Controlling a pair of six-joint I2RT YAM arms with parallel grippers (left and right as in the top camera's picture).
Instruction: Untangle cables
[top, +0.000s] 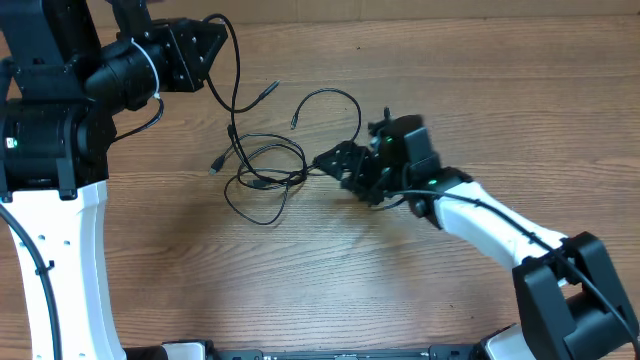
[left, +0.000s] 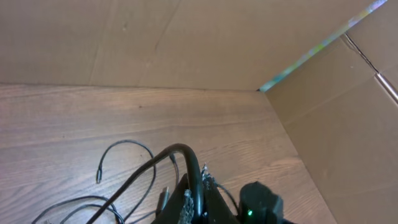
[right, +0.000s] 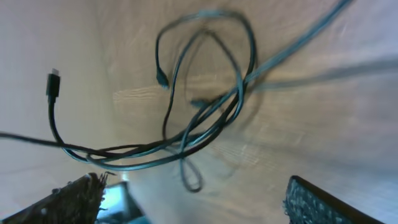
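Cables lie in a loose black tangle on the wooden table, left of centre in the overhead view; one strand rises from the heap to the left gripper, which is clenched on it near the table's far edge; the left wrist view shows that strand arching down between the pads. Right gripper sits just beside the tangle's right side, its fingers spread wide and holding nothing; a small plug lies free on the wood; a green light glows on the right arm; brown cardboard walls the table.
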